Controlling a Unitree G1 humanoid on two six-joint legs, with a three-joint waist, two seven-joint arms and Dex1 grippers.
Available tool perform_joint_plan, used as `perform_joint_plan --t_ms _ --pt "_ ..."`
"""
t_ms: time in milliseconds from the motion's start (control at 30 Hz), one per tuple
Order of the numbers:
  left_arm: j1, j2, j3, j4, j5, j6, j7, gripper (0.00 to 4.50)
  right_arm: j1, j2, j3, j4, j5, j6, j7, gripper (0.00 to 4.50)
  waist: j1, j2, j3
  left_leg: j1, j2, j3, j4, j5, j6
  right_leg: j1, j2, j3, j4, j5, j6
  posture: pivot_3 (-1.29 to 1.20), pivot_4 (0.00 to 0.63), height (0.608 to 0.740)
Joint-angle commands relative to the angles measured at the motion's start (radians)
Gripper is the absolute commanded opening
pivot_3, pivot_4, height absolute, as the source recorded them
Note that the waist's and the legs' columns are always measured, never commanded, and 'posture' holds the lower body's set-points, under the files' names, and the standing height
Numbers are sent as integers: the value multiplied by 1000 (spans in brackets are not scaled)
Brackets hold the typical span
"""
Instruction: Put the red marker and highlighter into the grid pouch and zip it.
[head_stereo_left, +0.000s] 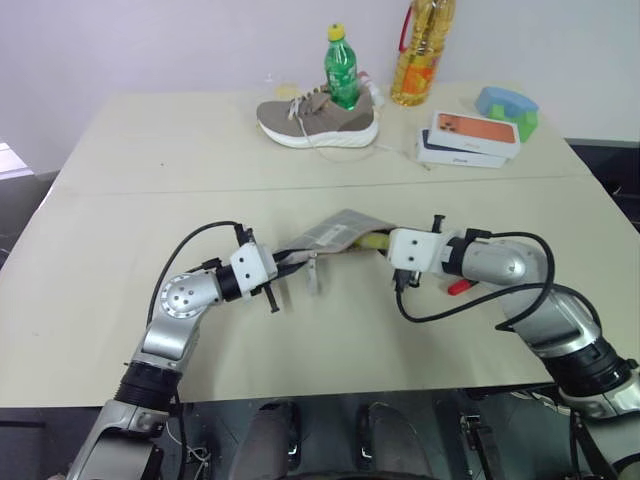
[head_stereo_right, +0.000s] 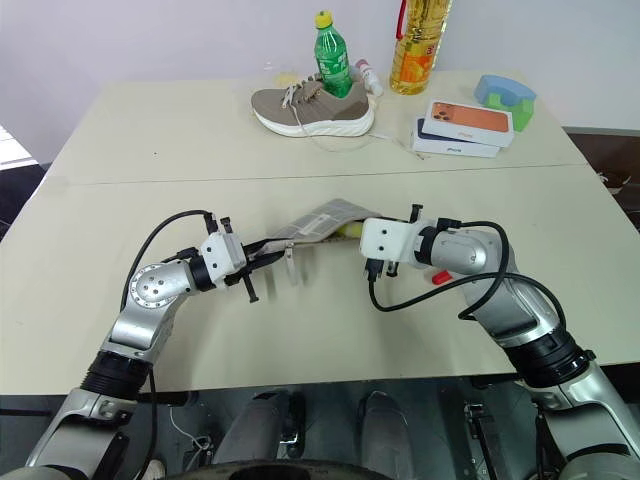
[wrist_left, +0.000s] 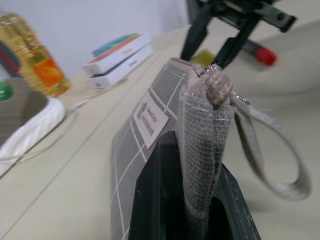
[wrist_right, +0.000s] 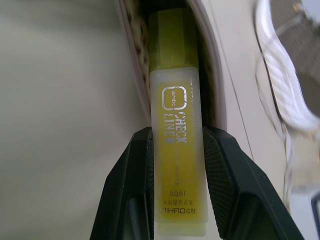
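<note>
The grid pouch (head_stereo_left: 335, 232) is lifted off the table, and my left gripper (head_stereo_left: 292, 263) is shut on its zipper end, where the loop pull (wrist_left: 280, 165) hangs down. At the pouch's other end, my right gripper (wrist_right: 176, 145) is shut on the yellow highlighter (wrist_right: 175, 100), whose front end is pushed into the open mouth. The red marker (head_stereo_left: 458, 287) lies on the table just behind my right wrist, outside the pouch.
At the table's far side stand a beige shoe (head_stereo_left: 318, 118), a green bottle (head_stereo_left: 341, 68), an oil bottle (head_stereo_left: 422, 50), two stacked phone boxes (head_stereo_left: 468, 138) and a blue-green object (head_stereo_left: 508, 105). Black cables loop from both wrists.
</note>
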Motion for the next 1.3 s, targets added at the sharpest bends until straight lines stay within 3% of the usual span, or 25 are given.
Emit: perform_joint_plan --t_ms 33,200,433,633,800,833,900,1033,1300 --pt "-36 6 -19 -27 -40 -29 -67 0 -26 -7 16 -83 -5 -57 57 842 0 0 0 0 0 0 0 0 1 0 0 0 0 0 0 0 150 740" --pt "-89 -21 -40 30 -41 -51 -112 0 -26 36 15 -135 23 -31 93 842 0 0 0 0 0 0 1 0 1 1 0 0 0 0 0 0 150 740" --pt "-122 -48 -30 122 -17 -90 -107 0 20 48 -81 -209 89 61 93 4071 2 0 0 0 0 -1 2 0 0 1 0 -1 0 0 0 0 150 740" --pt "-129 -77 -27 192 29 -123 -32 0 55 138 -329 -375 391 418 65 4071 1 0 0 -1 1 -2 9 -2 3 4 0 -2 1 0 0 0 150 740" --pt "-149 -150 -27 231 89 -105 102 0 -14 244 -578 -360 482 818 -141 4071 6 0 0 0 0 -3 13 -4 6 7 -1 -2 1 1 1 0 150 740" --pt "-153 -165 -26 238 100 -97 131 0 -29 265 -621 -354 479 912 -190 4325 6 0 0 0 0 -4 13 -4 6 7 -1 -2 1 1 1 0 150 740" --pt "-158 -189 -27 246 108 -81 163 0 -54 322 -684 -346 430 1072 -315 4325 5 0 0 0 0 -4 13 -4 6 7 -2 -2 1 1 1 0 150 740" --pt "-173 -222 -42 267 118 -72 186 0 -141 516 -800 -325 170 1288 -704 4325 1 1 -1 -4 0 -3 12 -2 3 1 -2 -1 3 1 1 0 150 740" --pt "-197 -243 -65 310 125 -97 165 0 -232 851 -876 -362 -74 1378 -965 4325 -3 2 -2 -5 0 -1 11 -2 4 -2 0 -1 6 1 1 0 150 740"
